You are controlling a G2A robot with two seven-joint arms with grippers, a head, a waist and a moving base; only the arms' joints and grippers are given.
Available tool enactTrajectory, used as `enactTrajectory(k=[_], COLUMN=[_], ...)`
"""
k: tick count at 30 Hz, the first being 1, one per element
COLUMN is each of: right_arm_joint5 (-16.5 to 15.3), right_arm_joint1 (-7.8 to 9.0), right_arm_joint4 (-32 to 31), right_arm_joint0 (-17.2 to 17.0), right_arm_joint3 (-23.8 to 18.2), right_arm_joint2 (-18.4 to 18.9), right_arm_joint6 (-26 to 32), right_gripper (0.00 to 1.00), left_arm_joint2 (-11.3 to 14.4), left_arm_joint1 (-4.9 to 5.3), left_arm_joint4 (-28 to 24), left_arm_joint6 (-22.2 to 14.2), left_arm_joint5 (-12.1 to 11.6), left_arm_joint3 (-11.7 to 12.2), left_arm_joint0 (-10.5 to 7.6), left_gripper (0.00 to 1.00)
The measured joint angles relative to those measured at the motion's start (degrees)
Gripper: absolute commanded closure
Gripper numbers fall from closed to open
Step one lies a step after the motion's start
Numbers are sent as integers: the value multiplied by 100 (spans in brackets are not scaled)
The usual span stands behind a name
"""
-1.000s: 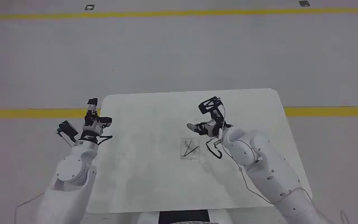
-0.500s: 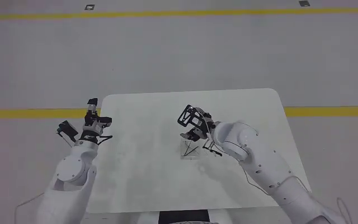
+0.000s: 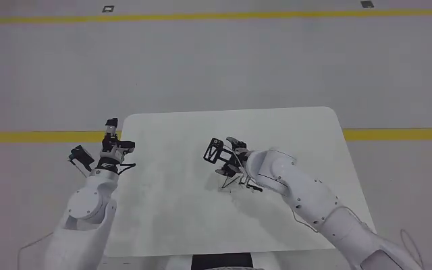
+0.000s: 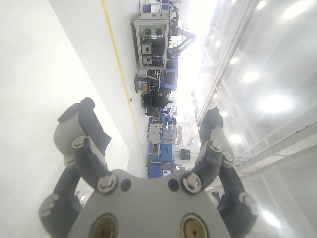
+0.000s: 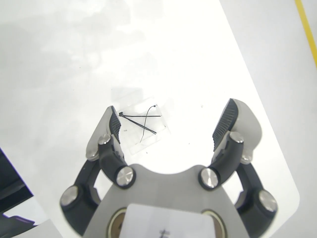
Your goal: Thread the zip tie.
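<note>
Leftward across the top view the right gripper (image 3: 224, 147) has swung; it now hangs wide open close by the crossed black zip ties (image 5: 144, 124), which lie on a clear sheet (image 5: 153, 139) at the centre of the white bench (image 3: 304, 128). At the bench's left edge the left gripper (image 4: 149, 108) is spread wide too. Grey floor (image 3: 216, 61) with yellow lines (image 3: 385, 133) surrounds.

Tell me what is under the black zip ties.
A clear square sheet lies under the crossed zip ties, flat on the white table. The right end effector covers one edge.
</note>
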Motion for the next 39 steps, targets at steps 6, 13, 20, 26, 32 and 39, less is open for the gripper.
enactTrajectory(k=[6, 13, 20, 26, 32, 39], right_arm_joint5=[0, 0, 0, 0, 0, 54], right_arm_joint1=[14, 27, 3, -6, -8, -86], right_arm_joint4=[-941, -513, 1190, 1741, 1763, 2896], right_arm_joint0=[499, 1657, 2767, 2980, 2946, 2710], right_arm_joint3=[-91, 371, 738, 833, 862, 1642], right_arm_joint2=[-819, -2175, -3163, -3363, -3361, -2986], right_arm_joint6=[581, 919, 1190, 1238, 1199, 734], right_gripper=[0, 0, 0, 0, 0, 0], left_arm_joint2=[0, 0, 0, 0, 0, 0], left_arm_joint1=[0, 0, 0, 0, 0, 0], left_arm_joint4=[0, 0, 0, 0, 0, 0], left_arm_joint6=[0, 0, 0, 0, 0, 0], left_arm_joint5=[0, 0, 0, 0, 0, 0], left_arm_joint3=[0, 0, 0, 0, 0, 0], left_arm_joint0=[0, 0, 0, 0, 0, 0], left_gripper=[0, 0, 0, 0, 0, 0])
